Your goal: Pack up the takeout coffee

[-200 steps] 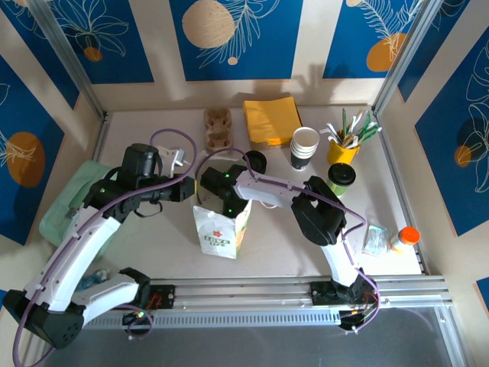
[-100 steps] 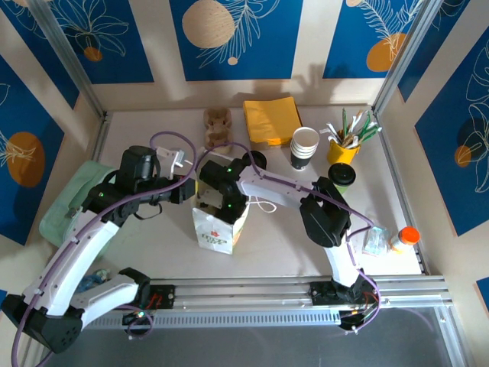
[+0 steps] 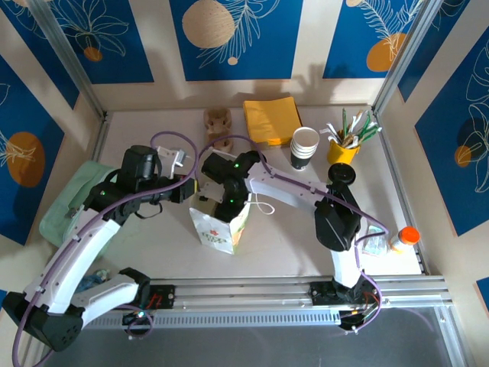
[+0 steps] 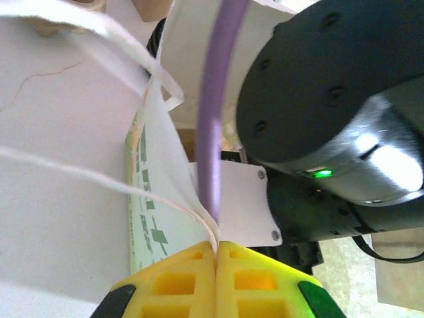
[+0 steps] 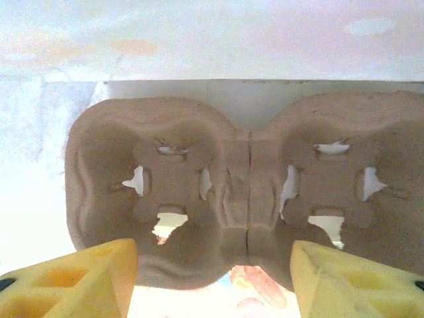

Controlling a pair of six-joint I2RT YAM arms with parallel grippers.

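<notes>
The takeout coffee cups (image 3: 305, 147), white with dark lower parts, stand nested at the back right, far from both grippers. A white paper bag (image 3: 219, 232) stands upright at the centre. My left gripper (image 3: 194, 191) (image 4: 217, 248) is shut on the bag's thin white handle strip (image 4: 173, 192) at its left rim. My right gripper (image 3: 228, 204) (image 5: 212, 281) reaches down into the bag's mouth, its yellow fingers (image 5: 73, 278) open. A brown pulp cup carrier (image 5: 232, 192) lies inside the bag just beyond them.
Another pulp carrier (image 3: 216, 120) and yellow napkins (image 3: 272, 119) lie at the back. A yellow cup of stirrers (image 3: 344, 147) and a black lid (image 3: 341, 174) sit to the right. An orange-capped bottle (image 3: 406, 237) stands at the right edge, a green cloth (image 3: 65, 202) at the left.
My right gripper's fingers have spread apart inside the bag. The right arm's elbow has swung right, and the bag has shifted slightly. The left gripper keeps its hold.
</notes>
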